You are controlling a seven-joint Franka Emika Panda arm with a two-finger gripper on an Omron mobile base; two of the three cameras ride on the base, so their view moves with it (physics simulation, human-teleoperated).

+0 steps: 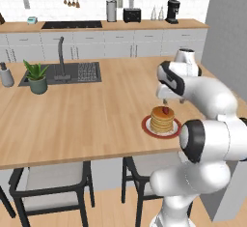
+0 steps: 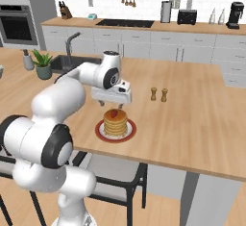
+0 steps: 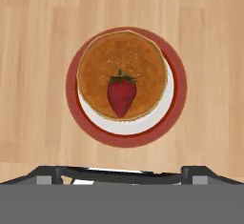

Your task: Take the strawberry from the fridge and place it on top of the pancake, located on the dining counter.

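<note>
Nearest the cameras, two dark-framed chairs (image 1: 50, 182) are tucked under the edge of the dining counter (image 1: 87, 120), one of them half covered by the arm in the left base view. On the counter just past that edge stands a red-rimmed plate (image 3: 178, 92) carrying the pancake (image 3: 102, 61) stack, and the strawberry (image 3: 122, 93) lies on top of the stack, a little toward the gripper side of centre (its green cap pointing away in the hand view). The gripper (image 2: 113, 104) hangs right above the stack with its jaws spread wide and nothing between them; the fingertips show at the bottom of the hand view and stick out below the hand in the left base view. Beyond the plate, two small brown shakers (image 2: 159, 94) stand side by side. Farther back are the dark sink (image 1: 72, 72) with its tap and a potted plant (image 1: 37, 77). The grey fridge (image 1: 226, 33) is cropped at the right edge, so its doors cannot be made out.
</note>
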